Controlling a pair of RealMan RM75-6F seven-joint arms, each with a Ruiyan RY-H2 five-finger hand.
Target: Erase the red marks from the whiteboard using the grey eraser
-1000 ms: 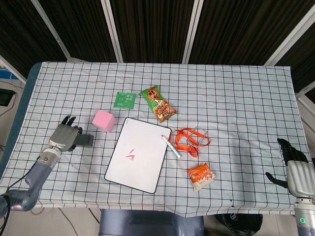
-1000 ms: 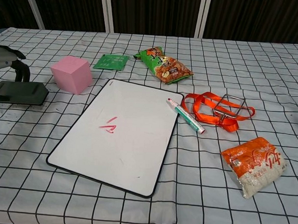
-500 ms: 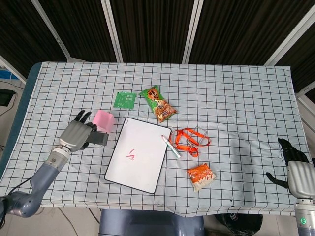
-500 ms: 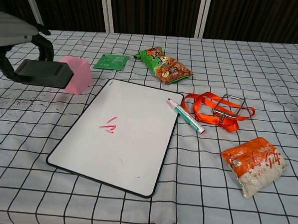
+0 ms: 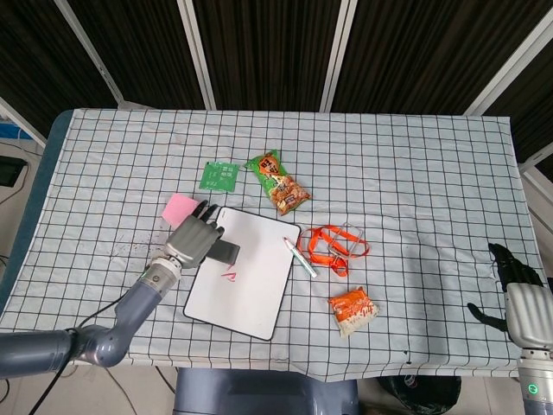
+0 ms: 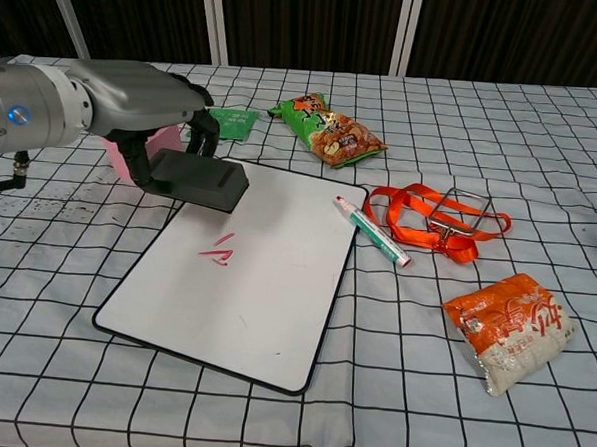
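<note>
My left hand (image 6: 158, 126): I have it gripping the grey block eraser (image 6: 199, 179).
Red marks (image 6: 218, 249): just below the eraser on the white rectangular whiteboard (image 6: 265, 292).
My right hand (image 5: 516, 294): fingers apart, holding nothing.

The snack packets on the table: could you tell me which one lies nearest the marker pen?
The green and orange snack bag, just beyond the whiteboard's far edge, lies nearest the marker pen. The flat green sachet sits further left; the orange packet lies nearer me than the lanyard.

The grey eraser (image 6: 198, 180), a dark flat block, is held level in the left hand (image 6: 149, 116) above the whiteboard's (image 6: 265, 282) upper left part. The white, black-rimmed board lies flat on the surface, two short red marks (image 6: 217, 249) just below the eraser.
</note>
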